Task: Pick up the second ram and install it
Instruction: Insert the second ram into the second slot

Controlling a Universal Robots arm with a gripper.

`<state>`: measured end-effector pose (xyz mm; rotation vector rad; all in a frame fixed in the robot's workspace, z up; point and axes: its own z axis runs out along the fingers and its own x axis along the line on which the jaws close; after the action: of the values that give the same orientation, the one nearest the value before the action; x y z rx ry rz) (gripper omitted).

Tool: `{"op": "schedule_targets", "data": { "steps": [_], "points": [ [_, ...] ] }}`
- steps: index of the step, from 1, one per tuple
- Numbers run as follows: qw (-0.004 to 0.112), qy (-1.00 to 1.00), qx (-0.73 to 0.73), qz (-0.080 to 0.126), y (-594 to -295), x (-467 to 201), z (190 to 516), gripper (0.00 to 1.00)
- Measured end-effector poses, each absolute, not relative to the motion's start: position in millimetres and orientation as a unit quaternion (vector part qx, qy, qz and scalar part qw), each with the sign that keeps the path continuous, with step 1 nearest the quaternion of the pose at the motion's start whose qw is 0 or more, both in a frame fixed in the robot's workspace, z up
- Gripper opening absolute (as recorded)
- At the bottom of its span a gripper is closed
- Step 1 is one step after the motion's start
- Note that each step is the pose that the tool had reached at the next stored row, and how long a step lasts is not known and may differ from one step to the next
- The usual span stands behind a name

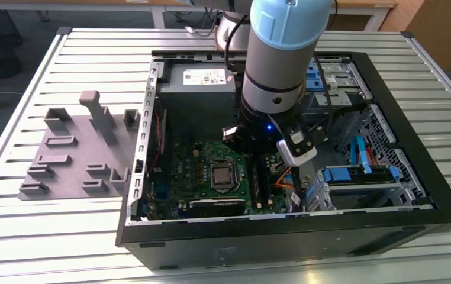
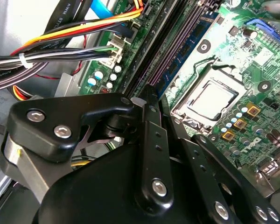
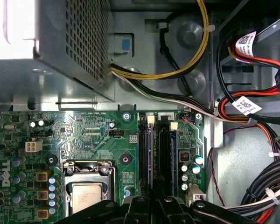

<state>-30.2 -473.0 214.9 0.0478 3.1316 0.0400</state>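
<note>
- Exterior view: open computer case lies on a slatted tabletop, filling its middle and the side toward the exterior view's right.
- Grey plastic fixture with upright posts sits on the tabletop near the edge at the exterior view's left, just beside the case wall and apart from it.
- Arm reaches down into the case; the gripper hangs low over the green motherboard, beside the CPU socket and over the long black memory slots.
- Power supply occupies the far end of the case; blue drive brackets sit toward the exterior view's right.
- Second wrist view: black gripper linkage sits close above the board. Memory slots run away from the tip, next to the CPU socket. Bundled cables in orange, yellow and black plug in beside the slots.
- First wrist view: gripper tip lines up directly over the slot pair. A thin board strip, apparently the second ram, stands on edge in the slot nearest the CPU socket; its seating cannot be judged.
- Jaws: nearly closed; cannot tell whether on anything.
</note>
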Motion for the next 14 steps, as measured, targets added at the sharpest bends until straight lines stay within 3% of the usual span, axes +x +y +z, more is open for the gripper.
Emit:
{"op": "schedule_targets", "data": {
  "steps": [14],
  "points": [
    [0.003,1.0,0.011,0.013,-476.1,-29.9,214.4,0.14]
  ]
}}
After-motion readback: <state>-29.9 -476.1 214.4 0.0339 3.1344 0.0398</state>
